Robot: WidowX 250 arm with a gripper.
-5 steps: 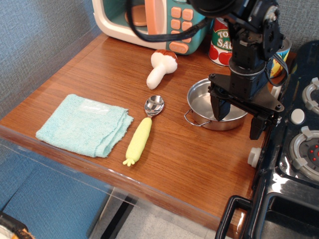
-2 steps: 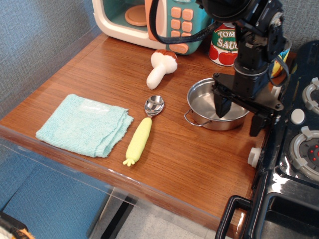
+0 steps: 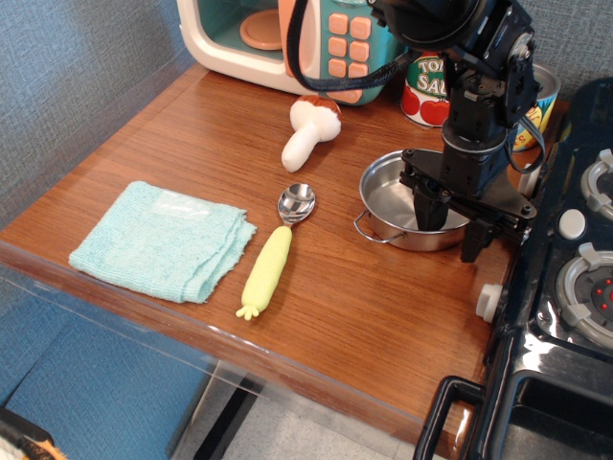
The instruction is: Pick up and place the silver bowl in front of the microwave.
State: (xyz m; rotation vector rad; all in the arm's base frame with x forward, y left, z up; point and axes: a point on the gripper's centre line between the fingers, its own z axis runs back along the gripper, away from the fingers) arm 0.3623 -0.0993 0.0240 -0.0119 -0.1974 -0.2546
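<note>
The silver bowl [image 3: 391, 199] sits on the wooden table at the right, near the black stove, with a wire loop handle at its front left. The teal and cream microwave [image 3: 287, 38] stands at the back of the table, its door open. My gripper [image 3: 452, 225] points down over the bowl's right side. One finger [image 3: 428, 206] is inside the bowl and the other [image 3: 474, 241] is outside its front-right rim. The jaws stand apart with the rim between them.
A toy mushroom [image 3: 308, 129] lies in front of the microwave. A spoon with a yellow handle [image 3: 268, 268] and a teal cloth [image 3: 163, 238] lie to the left. A tomato sauce can [image 3: 424, 88] and another can [image 3: 533, 113] stand behind the bowl. The black stove [image 3: 575, 287] borders the right.
The gripper has shifted slightly left and its fingers have narrowed around the bowl's right rim. The bowl has not visibly moved.
</note>
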